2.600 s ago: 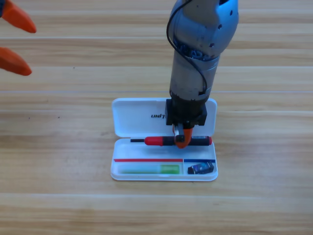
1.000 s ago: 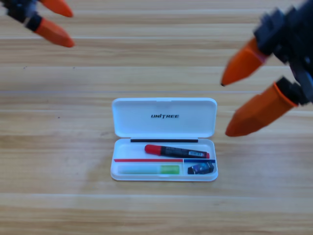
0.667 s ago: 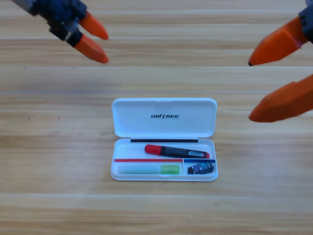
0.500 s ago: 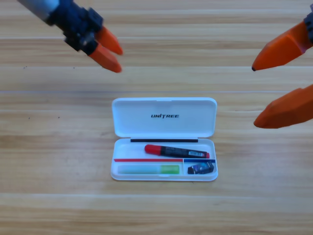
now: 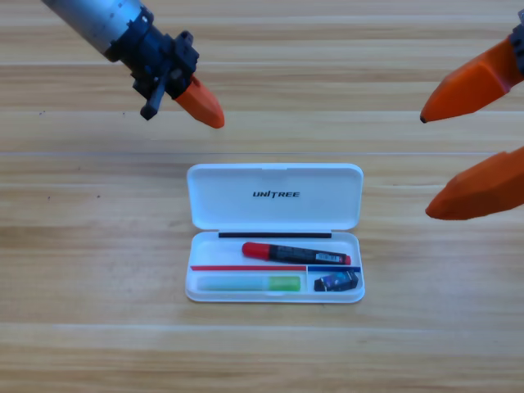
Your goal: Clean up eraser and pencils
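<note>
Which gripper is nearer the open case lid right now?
Left. The left gripper hangs just above and left of the case lid; the right gripper waits open at the picture's right edge, farther off.

Left claw [image 5: 205, 109] reaches in from the upper left — right claw [image 5: 463, 143] waits at the right edge, jaws spread.

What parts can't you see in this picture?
- High view: the left gripper near the top left shows as one orange shape; its tips are shut together, so no gap shows.
- High view: the right gripper is cut off by the right edge.
- High view: markings on the small dark blue-grey eraser in the open white plastic case are too small.
</note>
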